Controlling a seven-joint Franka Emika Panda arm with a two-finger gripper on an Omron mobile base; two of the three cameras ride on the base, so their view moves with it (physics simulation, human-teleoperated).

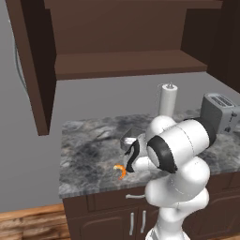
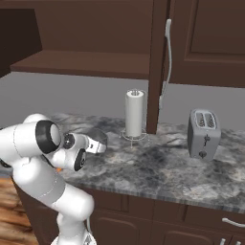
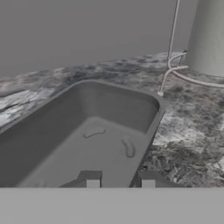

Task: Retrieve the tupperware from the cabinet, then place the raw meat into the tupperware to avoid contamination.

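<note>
The tupperware (image 3: 94, 140) sits on the marble counter (image 1: 84, 154) – an empty grey tub, out of the open cabinet (image 1: 122, 63) above. The gripper (image 3: 120, 180) is open, its two tips straddling the tub's near wall, but it does not yet pinch that rim. The tub looks light and stiff, though smooth; a thin wall is a fair hold, but it could swivel in the pinch. The shrimp (image 1: 121, 171) lies on the counter near the front edge – tiny, curved, probably slippery. A paper towel roll (image 2: 135, 115) and toaster (image 2: 204, 134) stand further along.
</note>
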